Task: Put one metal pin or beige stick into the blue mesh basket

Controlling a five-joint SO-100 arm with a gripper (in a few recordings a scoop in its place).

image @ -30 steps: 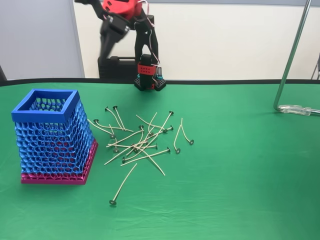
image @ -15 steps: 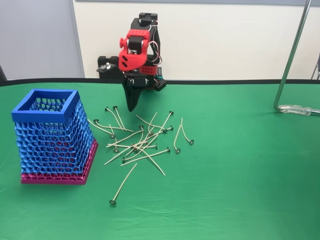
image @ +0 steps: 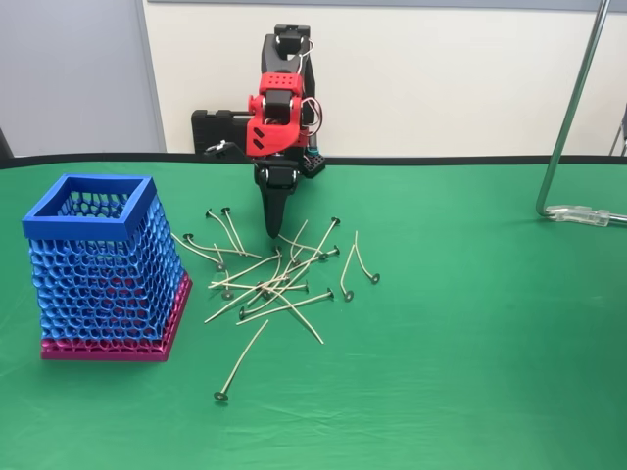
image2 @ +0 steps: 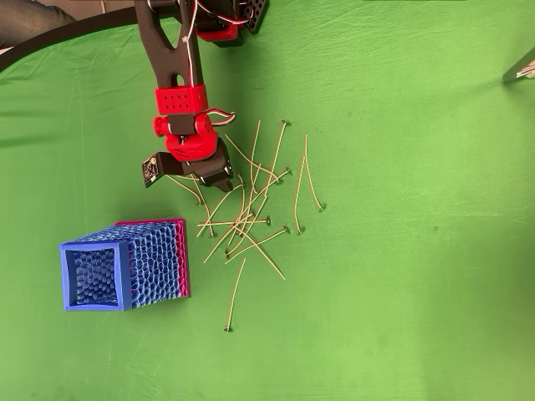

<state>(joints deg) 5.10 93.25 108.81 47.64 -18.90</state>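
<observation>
The blue mesh basket (image: 93, 264) with its magenta base stands upright at the left of the green table; from above, the basket (image2: 125, 263) sits at the lower left. A loose pile of thin beige sticks with metal heads (image: 274, 279) lies to its right, also seen as a pile (image2: 251, 217) in the overhead view. One stick (image: 240, 362) lies apart, nearer the front. My red and black gripper (image: 271, 231) points straight down over the pile's far left edge, fingers partly open with nothing between them. In the overhead view the gripper (image2: 214, 177) hovers over the pile's upper left sticks.
A shiny metal stand pole (image: 570, 113) rises at the right, its foot (image: 585, 213) resting on the cloth. A black box (image: 220, 127) sits behind the arm's base by the wall. Open green cloth stretches right of and in front of the pile.
The arm has swung down from a raised, folded pose. The gripper has dropped and moved forward to the pile's far edge. Basket and sticks have not moved.
</observation>
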